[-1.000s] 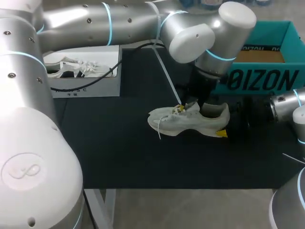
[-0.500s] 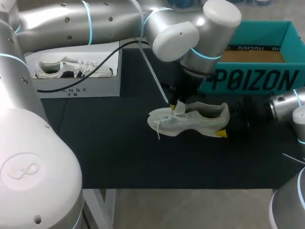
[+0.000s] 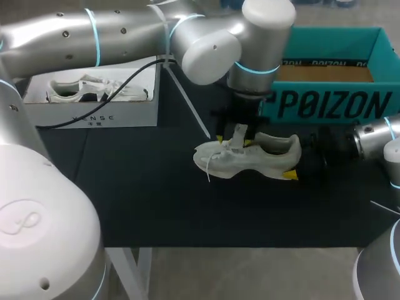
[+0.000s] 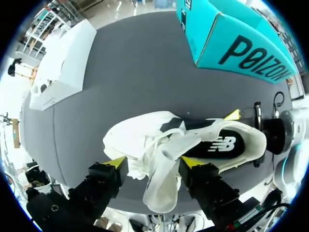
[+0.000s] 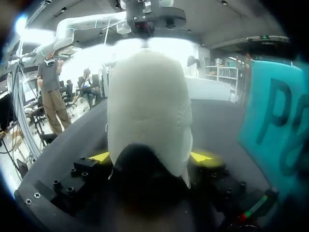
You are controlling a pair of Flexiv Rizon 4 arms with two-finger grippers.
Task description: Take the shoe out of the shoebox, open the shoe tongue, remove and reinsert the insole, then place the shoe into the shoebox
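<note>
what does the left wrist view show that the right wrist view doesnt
Only the left wrist view: the shoe from above, its raised tongue at the left hand, and the dark insole inside. Only the right wrist view: the heel close up from behind, clamped by the right hand, with the left arm overhead. Both: the shoe and the teal box.
</note>
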